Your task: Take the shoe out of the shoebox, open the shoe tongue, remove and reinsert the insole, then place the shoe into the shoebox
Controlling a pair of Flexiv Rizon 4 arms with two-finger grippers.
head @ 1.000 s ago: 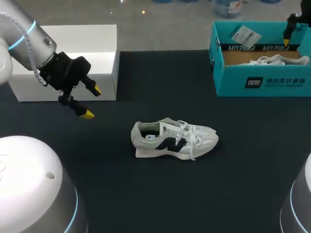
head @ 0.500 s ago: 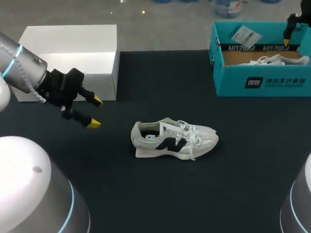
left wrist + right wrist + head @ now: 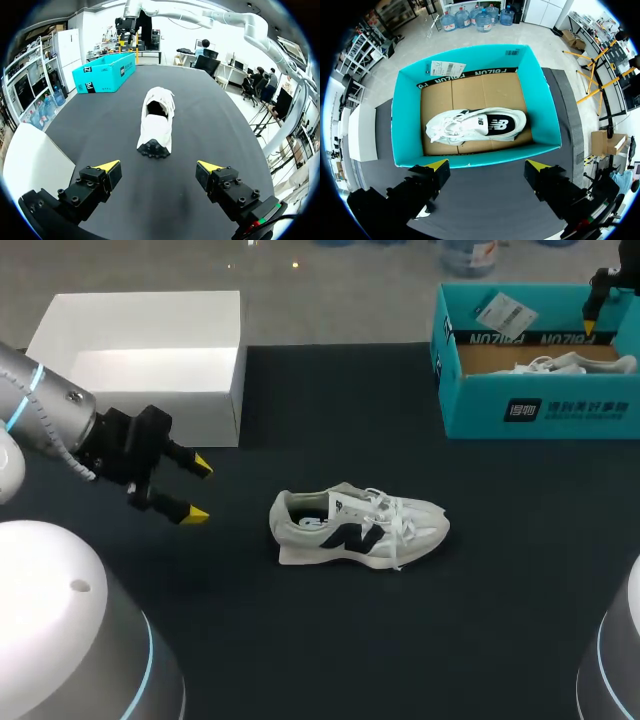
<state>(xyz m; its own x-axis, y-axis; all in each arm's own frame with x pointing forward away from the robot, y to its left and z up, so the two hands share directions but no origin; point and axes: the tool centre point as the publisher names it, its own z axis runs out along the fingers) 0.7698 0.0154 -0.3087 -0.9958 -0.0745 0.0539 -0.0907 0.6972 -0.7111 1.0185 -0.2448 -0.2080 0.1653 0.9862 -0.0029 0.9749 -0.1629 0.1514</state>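
Shoe (image 3: pixel 358 528): out of the shoebox, upright on its sole at the middle of the table (image 3: pixel 500 620). Its heel faces the left gripper and its toe points away.
Left gripper (image 3: pixel 159 166): fingers spread wide with nothing between them. It is near the shoe's heel, not touching.
Shoebox (image 3: pixel 540 410): teal, open, at the table's far right corner, well apart from the shoe.
Second shoe (image 3: pixel 475 125): white, upright on its sole inside the shoebox.
Right gripper (image 3: pixel 488 164): above the shoebox's near wall, fingers apart, empty.
White box (image 3: pixel 140 360): open, far left, beyond the left gripper.
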